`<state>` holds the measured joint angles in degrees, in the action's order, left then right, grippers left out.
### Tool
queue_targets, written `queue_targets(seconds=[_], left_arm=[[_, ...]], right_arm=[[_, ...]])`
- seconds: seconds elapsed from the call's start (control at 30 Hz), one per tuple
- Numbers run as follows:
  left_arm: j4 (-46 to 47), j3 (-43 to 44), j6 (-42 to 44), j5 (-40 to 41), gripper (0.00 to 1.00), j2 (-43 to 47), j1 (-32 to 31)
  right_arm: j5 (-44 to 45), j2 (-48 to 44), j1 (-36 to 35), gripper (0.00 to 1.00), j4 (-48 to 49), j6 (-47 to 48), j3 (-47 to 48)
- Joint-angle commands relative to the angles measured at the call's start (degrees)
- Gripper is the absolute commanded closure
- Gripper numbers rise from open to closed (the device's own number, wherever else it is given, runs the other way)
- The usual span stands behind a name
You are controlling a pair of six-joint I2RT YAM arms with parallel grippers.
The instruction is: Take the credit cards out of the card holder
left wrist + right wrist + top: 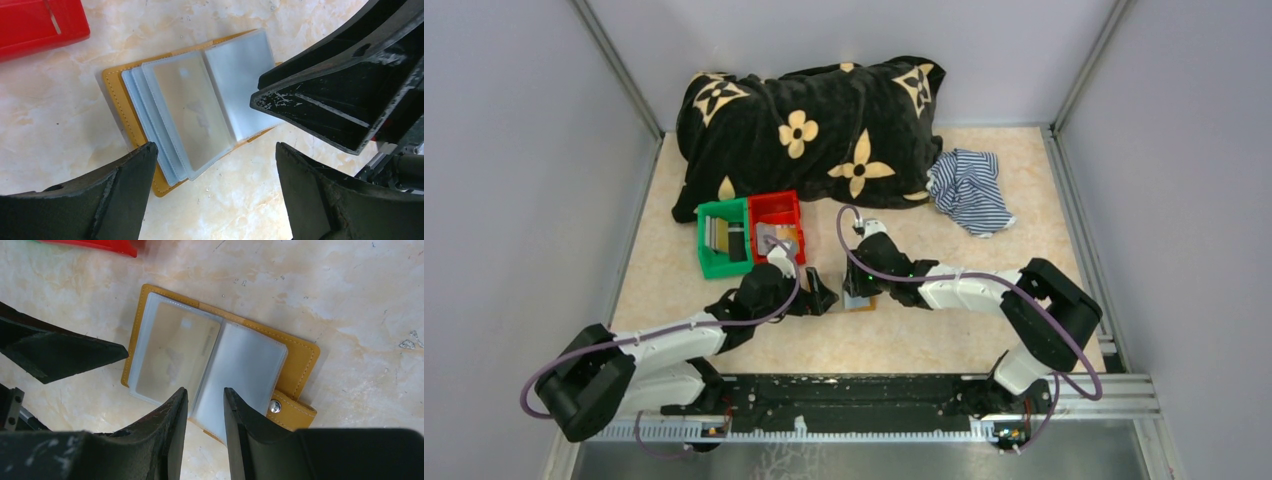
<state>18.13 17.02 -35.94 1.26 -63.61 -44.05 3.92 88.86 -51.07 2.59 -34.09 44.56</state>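
Observation:
The card holder (300, 352), a tan bifold with clear grey-blue sleeves and a snap tab, lies open on the marble tabletop between both grippers (860, 299). A pale credit card (175, 352) shows through the top left sleeve (187, 107). My right gripper (206, 401) hovers at the holder's near edge over the centre fold. Its jaws stand a little apart, with only the sleeve edge showing in the gap below them. My left gripper (215, 155) is wide open beside the holder's other edge, gripping nothing. The right gripper's finger (325, 95) covers one corner of the holder.
A red bin (776, 222) and a green bin (724, 238) stand just behind the left gripper, with flat card-like pieces inside. A black flowered blanket (809, 125) fills the back and a striped cloth (969, 188) lies at the back right. Grey walls close three sides.

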Motion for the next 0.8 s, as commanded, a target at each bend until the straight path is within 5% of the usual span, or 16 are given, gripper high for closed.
queue_targets(seconds=[0.0,0.77], left_arm=[[4.5,1.1,-0.1,-2.1,0.06,-3.0,-0.6],[5.5,3.7,-1.2,-4.3,0.07,-3.8,-1.8]], right_arm=[[-0.7,-1.2,0.7,0.67,2.5,-0.3,0.6],[-0.2,-2.6,1.5,0.67,2.2,-0.6,-1.0]])
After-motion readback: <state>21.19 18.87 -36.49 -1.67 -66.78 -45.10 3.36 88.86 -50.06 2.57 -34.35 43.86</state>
